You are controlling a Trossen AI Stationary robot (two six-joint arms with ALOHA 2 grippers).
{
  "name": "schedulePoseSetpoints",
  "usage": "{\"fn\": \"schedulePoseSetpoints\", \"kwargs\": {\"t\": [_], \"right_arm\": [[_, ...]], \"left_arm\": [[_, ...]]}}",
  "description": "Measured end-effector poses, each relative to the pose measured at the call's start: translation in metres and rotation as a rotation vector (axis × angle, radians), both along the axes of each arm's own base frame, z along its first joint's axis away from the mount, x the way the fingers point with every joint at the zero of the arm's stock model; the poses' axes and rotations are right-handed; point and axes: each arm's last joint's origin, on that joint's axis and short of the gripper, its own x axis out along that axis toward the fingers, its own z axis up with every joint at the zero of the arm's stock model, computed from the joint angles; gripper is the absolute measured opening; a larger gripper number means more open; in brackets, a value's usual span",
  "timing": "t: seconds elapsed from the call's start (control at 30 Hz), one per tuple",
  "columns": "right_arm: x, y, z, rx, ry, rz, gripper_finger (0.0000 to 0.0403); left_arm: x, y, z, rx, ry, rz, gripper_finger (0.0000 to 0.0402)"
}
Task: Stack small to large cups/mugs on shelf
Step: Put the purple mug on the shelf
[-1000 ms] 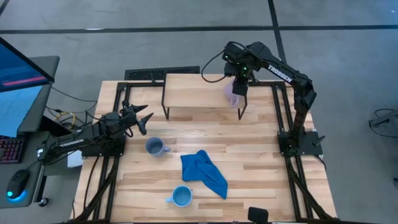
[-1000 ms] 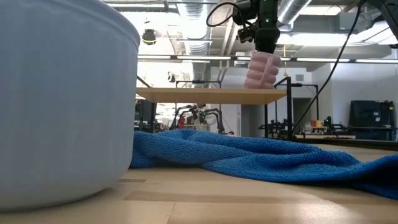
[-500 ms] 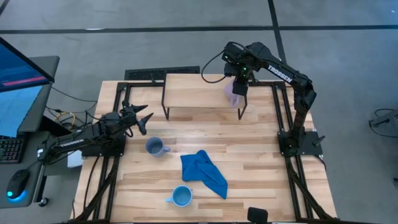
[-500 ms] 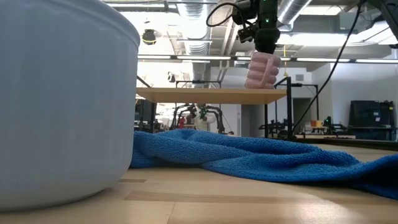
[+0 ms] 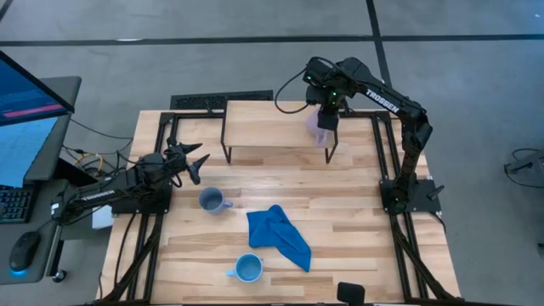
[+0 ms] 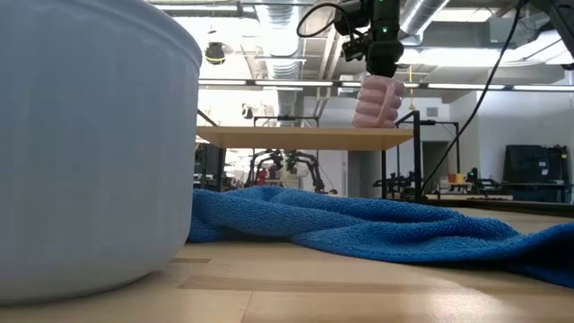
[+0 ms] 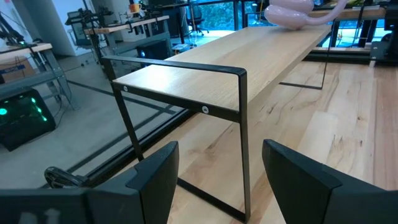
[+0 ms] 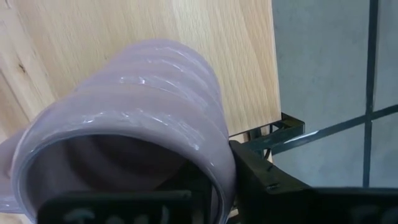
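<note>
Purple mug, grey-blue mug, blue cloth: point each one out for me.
purple mug [image 6: 378, 100], low view, ribbed side wall.
grey-blue mug [image 5: 210, 201], high view, rim opening.
blue cloth [image 5: 279, 235], high view, middle fold.

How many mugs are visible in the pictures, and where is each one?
3. The pale purple mug is on the shelf at its right end, under the right gripper. The grey-blue mug stands on the table left of the blue cloth. The light blue mug stands near the front edge.

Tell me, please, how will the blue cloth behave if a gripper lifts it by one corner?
The blue cloth lies crumpled in soft folds, so it probably hangs limp. It looks like thick terry, likely light and easy to pinch. It should not roll.
</note>
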Motion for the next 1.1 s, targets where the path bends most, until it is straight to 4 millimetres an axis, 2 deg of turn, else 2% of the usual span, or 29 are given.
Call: {"fn": "schedulePoseSetpoints", "kwargs": {"t": [0.3, 0.47, 1.1], "right_arm": [[0.0006, -0.0006, 0.0002, -0.005, -0.007, -0.001, 0.0122], [0.0018, -0.0014, 0.0005, -0.014, -0.020, 0.000, 0.0138], [0.0063, -0.0051, 0.0019, -0.053, -0.057, 0.048, 0.0135]], "left_arm": [[0.0000, 0.0000, 0.0000, 0.000, 0.000, 0.000, 0.0224], [0.0000, 0.0000, 0.0000, 0.000, 0.000, 0.000, 0.0224], [0.0000, 0.0000, 0.0001, 0.000, -0.001, 0.000, 0.0224]]}}
